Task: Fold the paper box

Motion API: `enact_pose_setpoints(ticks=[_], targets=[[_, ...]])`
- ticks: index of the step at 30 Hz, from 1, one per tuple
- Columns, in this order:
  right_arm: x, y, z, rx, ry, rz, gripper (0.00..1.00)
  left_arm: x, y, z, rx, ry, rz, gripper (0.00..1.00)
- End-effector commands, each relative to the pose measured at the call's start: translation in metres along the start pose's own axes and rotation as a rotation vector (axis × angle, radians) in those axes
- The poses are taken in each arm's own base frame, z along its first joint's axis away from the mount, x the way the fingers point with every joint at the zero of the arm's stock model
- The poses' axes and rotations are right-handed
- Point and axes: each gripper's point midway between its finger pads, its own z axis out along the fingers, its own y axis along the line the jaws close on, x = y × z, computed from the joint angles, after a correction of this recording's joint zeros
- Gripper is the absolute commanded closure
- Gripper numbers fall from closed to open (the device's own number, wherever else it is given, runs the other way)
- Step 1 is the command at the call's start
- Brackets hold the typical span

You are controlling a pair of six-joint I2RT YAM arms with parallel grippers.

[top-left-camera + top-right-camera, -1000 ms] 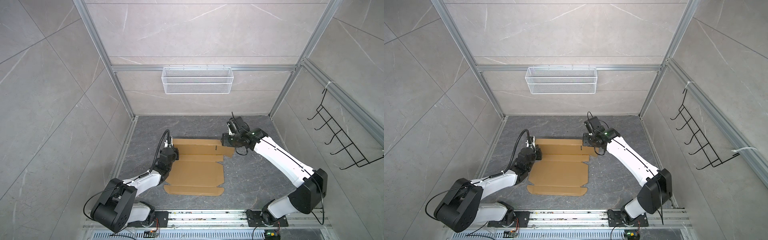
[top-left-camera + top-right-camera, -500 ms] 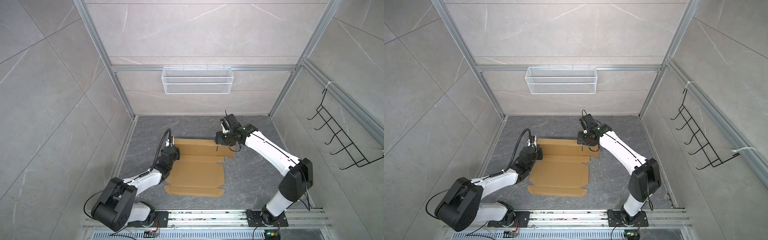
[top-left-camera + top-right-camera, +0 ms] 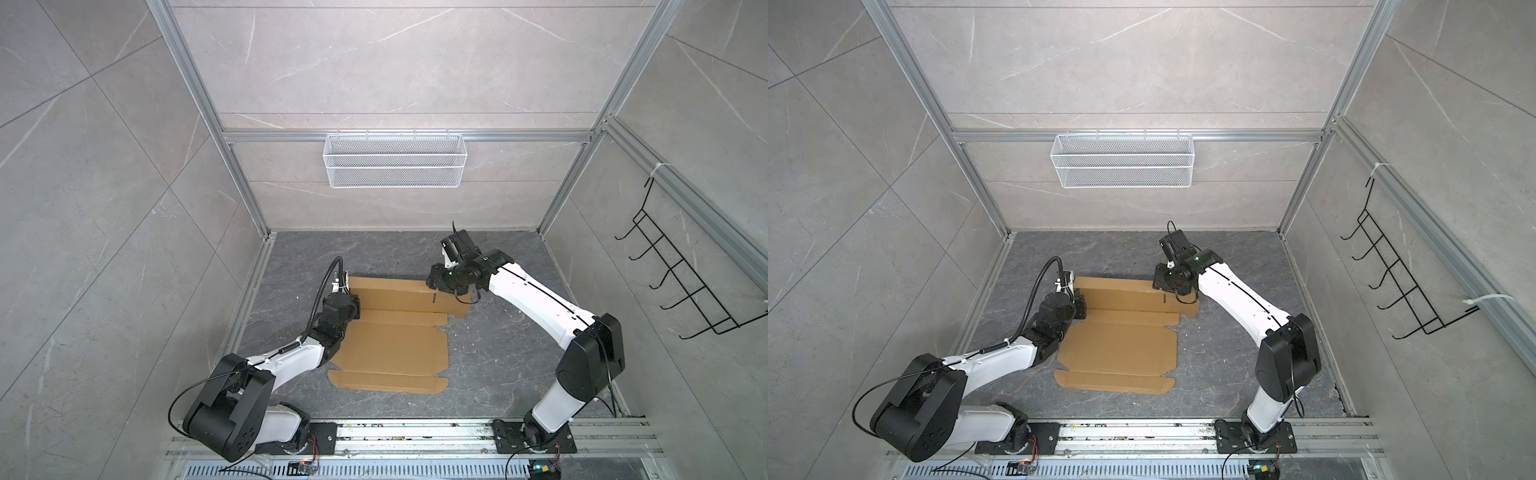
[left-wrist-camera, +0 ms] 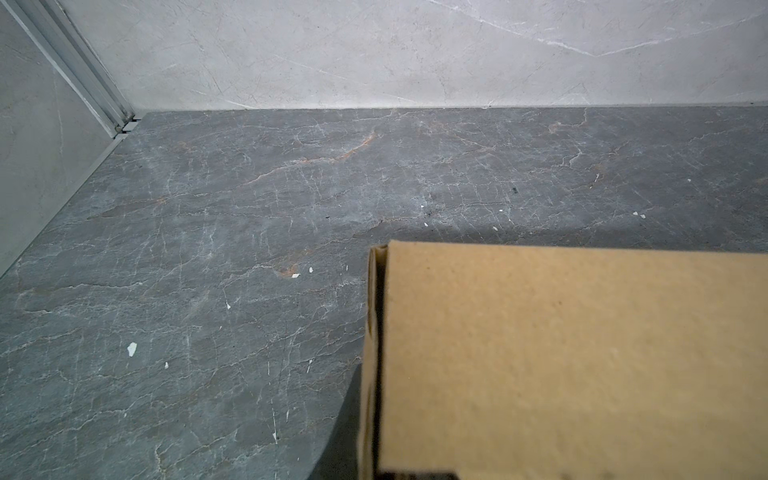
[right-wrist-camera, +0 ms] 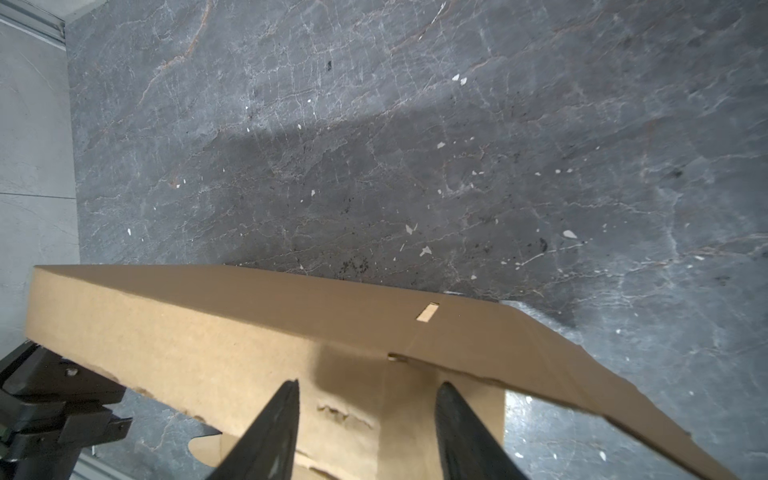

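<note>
Jaws of the left gripper point(image 3: 352, 300) are pinching the left end of the raised far flap of the paper box point(image 3: 395, 349). Jaws of the right gripper point(image 5: 368, 384) are standing spread at that flap's right end, contact unclear. Box is lying opened out around the middle of the grey surface point(image 3: 498, 374), main panel flat, far flap tilting up.

Paper box point(image 3: 395, 349) on floor point(image 3: 498, 374), basket point(image 3: 394, 166) behind

One paper box point(image 3: 390, 349), one wire basket point(image 3: 394, 160) and one hook rack point(image 3: 681, 260) are showing. The left tool point(image 3: 352, 300) and right tool point(image 5: 368, 388) are making two.
</note>
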Motion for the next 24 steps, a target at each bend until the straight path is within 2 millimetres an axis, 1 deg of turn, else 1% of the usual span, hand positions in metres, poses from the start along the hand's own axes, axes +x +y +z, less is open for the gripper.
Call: enact_pose_setpoints(ticks=[1,4,11,16,18,24], targets=[[0.006,0.000,0.009,-0.014,0.024,0.037,0.45,-0.013,-0.005,0.001,0.014,-0.033,-0.027,0.90],[0.010,0.002,0.015,-0.033,0.041,0.057,0.47,-0.013,-0.006,0.002,0.017,-0.034,-0.033,0.90],[0.016,0.004,0.024,-0.072,0.052,0.093,0.59,-0.014,-0.008,0.001,0.021,-0.035,-0.031,0.90],[0.018,0.013,0.026,-0.135,0.052,0.117,0.71,-0.014,-0.009,0.002,0.022,-0.032,-0.033,0.90],[0.018,0.015,0.026,-0.154,0.048,0.125,0.74,-0.013,-0.009,0.002,0.023,-0.030,-0.034,0.90],[0.018,0.013,0.026,-0.151,0.050,0.126,0.78,-0.013,-0.009,0.000,0.020,-0.033,-0.034,0.90]])
